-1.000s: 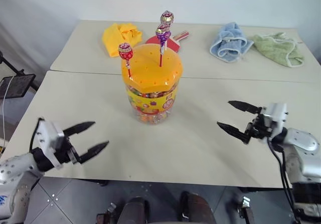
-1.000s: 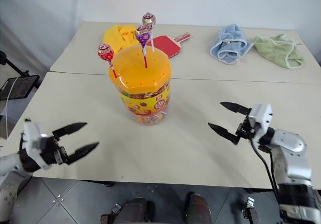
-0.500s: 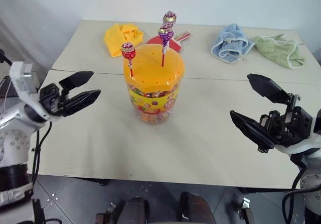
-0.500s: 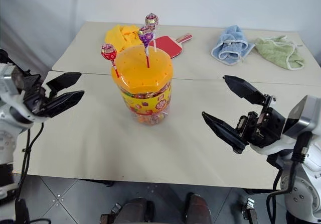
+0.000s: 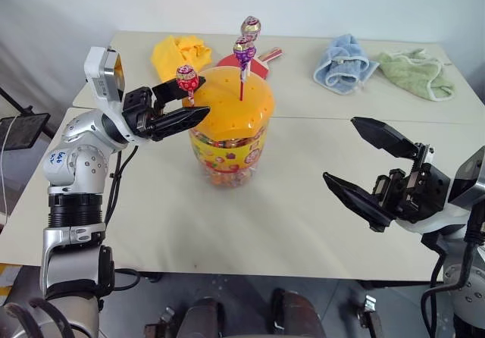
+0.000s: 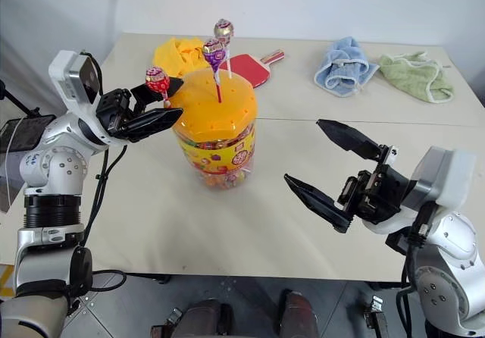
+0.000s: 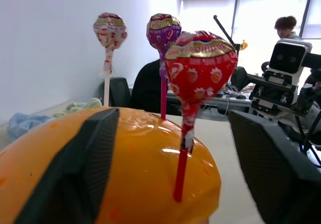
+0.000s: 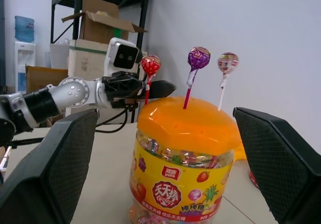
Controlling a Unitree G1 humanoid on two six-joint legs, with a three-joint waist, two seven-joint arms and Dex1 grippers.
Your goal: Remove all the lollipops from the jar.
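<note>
The jar (image 5: 230, 137) is clear with an orange domed lid (image 5: 236, 101) and stands mid-table. Three lollipops stand upright in the lid: red (image 5: 186, 75), purple (image 5: 243, 50) and pinkish-gold (image 5: 251, 26). My left gripper (image 5: 198, 100) reaches in from the left at lid height. It is open, with one finger on each side of the red lollipop's stick (image 7: 181, 169) and a gap on both sides. My right gripper (image 5: 339, 150) hangs wide open and holds nothing, to the right of the jar and nearer the table's front edge.
On the far table lie a yellow cloth (image 5: 184, 52), a red paddle (image 5: 260, 63), a blue towel (image 5: 345, 61) and a green towel (image 5: 415, 71). A seam (image 5: 379, 120) joins the two tables. A person (image 7: 285, 25) sits in the background.
My left arm rose and swung right to the jar, so its fingers now straddle the red lollipop's stick and stand a little narrower. The right gripper rose and drew back earlier, then held.
</note>
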